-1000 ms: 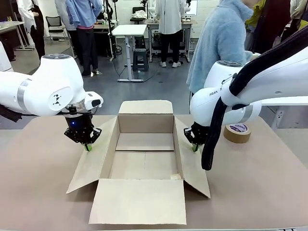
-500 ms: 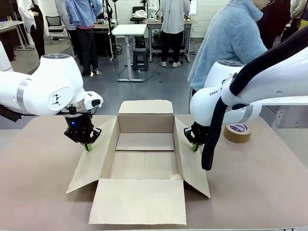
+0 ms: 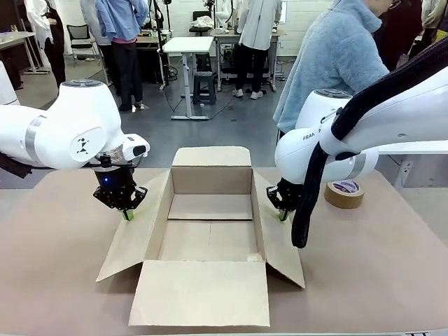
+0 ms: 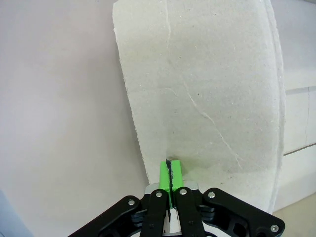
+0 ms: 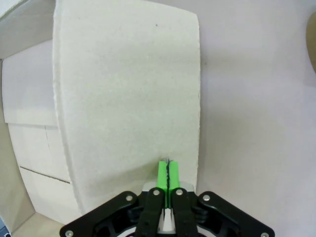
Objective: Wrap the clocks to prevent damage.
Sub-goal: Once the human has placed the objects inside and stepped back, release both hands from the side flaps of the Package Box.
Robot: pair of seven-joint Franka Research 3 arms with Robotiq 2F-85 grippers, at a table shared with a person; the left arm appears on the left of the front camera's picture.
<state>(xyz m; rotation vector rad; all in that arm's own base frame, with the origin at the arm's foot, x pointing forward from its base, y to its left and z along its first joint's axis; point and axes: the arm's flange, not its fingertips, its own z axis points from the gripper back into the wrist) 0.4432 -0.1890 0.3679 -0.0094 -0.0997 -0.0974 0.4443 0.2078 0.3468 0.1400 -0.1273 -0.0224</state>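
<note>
An open cardboard box (image 3: 211, 180) sits mid-tabletop (image 3: 56, 266), flaps spread. The left gripper (image 3: 127, 214) and the right gripper (image 3: 283, 215) each have their fingers pressed shut on nothing, tips seemingly touching the box's side flaps. A brown tape roll (image 3: 344, 193) lies right of the box.

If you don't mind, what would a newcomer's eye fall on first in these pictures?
An open, empty cardboard box sits in the middle. The shut left gripper touches its left flap tip-down, and the shut right gripper touches its right flap. A brown tape roll lies far right.
</note>
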